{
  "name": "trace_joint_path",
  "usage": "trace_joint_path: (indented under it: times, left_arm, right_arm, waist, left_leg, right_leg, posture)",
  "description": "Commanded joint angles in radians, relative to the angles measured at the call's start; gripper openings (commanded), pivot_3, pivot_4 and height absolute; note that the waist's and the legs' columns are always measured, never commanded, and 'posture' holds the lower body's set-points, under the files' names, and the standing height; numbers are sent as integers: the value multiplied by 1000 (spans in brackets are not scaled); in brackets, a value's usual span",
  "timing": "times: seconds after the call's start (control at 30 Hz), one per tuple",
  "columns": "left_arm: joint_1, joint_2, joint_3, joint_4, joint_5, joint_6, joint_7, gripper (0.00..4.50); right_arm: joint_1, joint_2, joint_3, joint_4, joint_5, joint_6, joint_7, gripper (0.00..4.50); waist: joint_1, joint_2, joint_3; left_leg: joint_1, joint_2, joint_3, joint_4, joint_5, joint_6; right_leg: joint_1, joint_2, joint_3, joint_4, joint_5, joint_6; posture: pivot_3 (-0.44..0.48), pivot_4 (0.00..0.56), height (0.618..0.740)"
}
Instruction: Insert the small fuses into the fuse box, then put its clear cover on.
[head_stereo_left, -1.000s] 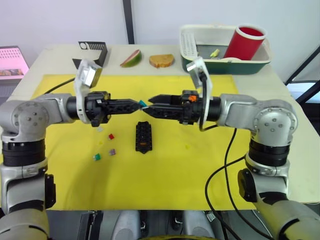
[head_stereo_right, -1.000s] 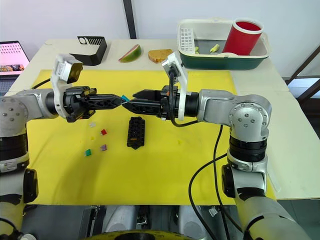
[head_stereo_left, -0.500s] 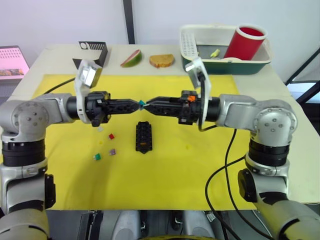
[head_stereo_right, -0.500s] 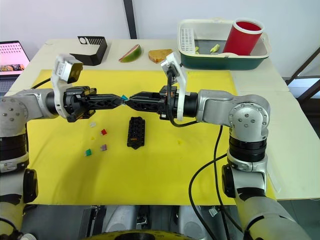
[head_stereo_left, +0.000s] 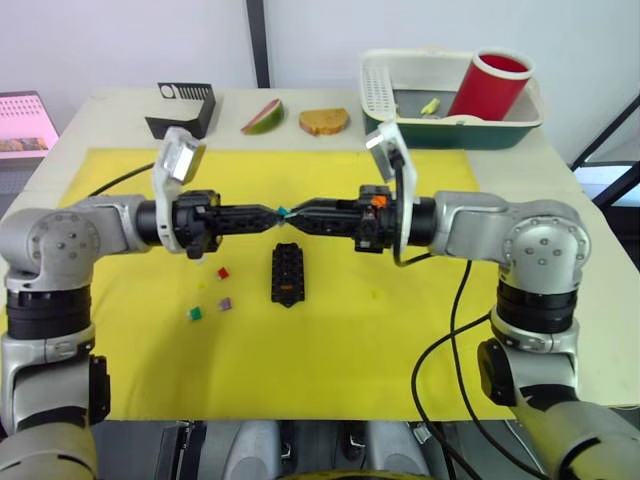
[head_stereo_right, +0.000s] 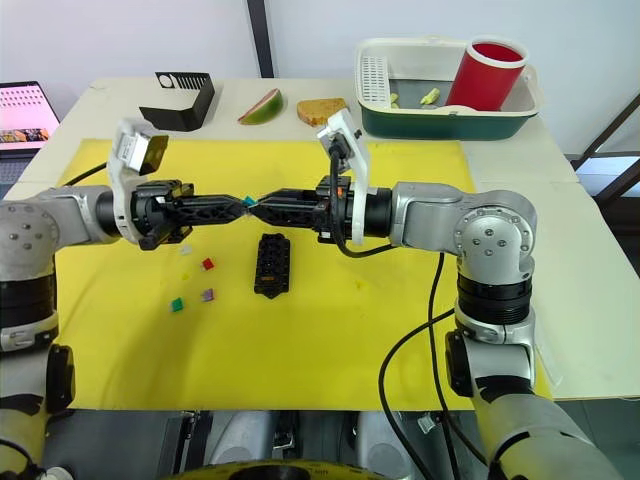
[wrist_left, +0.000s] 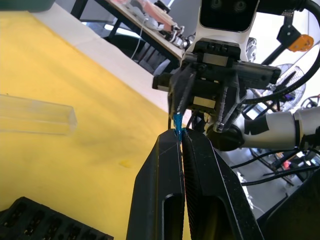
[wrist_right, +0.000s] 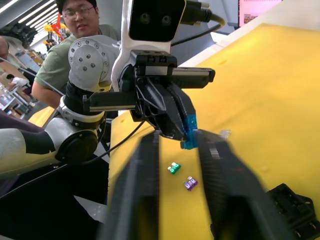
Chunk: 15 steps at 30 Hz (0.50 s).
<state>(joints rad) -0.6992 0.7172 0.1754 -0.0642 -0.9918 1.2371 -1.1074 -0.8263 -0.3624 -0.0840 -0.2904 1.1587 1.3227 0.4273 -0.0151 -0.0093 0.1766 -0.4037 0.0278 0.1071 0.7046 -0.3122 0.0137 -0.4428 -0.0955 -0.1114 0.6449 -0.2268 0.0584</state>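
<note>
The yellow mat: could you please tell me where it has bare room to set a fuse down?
Free: the yellow mat nearer than the fuse box, and its stretch right of the box. Crowded: left of the box, where the red fuse, purple fuse and green fuse lie.

fuse box (head_stereo_left: 286, 275) mid-mat (head_stereo_left: 330, 360), loose fuses (head_stereo_left: 223, 273) to its left

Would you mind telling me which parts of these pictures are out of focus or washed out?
In the right wrist view, the right gripper's own fingers are blurred in the foreground, while the blue fuse is sharp. In the left wrist view, the background behind the right gripper is blown out white. The head views are evenly lit.
</note>
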Motion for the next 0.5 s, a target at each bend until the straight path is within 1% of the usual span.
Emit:
trace_joint_path:
  times: [0.03,0.23,0.47,0.5]
  left_arm:
    - [2,12,19,-34,-25,-13,3,0]
    - [4,19,20,-36,-34,-11,-5,0]
    - [16,30,12,-37,-27,-20,-15,0]
    - [17,31,12,-37,-27,-22,-16,0]
  right_arm:
    - [-3,-10,7,-24,2,-20,14,133]
    - [-2,-20,15,-11,-14,-36,18,133]
    - [-16,-19,-24,-20,20,-74,22,133]
    - [-16,-22,-30,-23,35,-73,26,370]
  waist:
    - [0,0,0]
    - [0,0,0]
    - [0,0,0]
    - [0,0,0]
  left_leg:
    - [0,0,0,0,0,0]
    - [0,0,0,0,0,0]
    - [0,0,0,0,0,0]
    - [0,0,0,0,0,0]
  right_leg:
    - [0,0,0,0,0,0]
    - [0,0,0,0,0,0]
    - [0,0,0,0,0,0]
    - [0,0,0,0,0,0]
  posture:
    - [0,150,740]
    - [0,150,740]
    - [0,150,740]
    - [0,150,740]
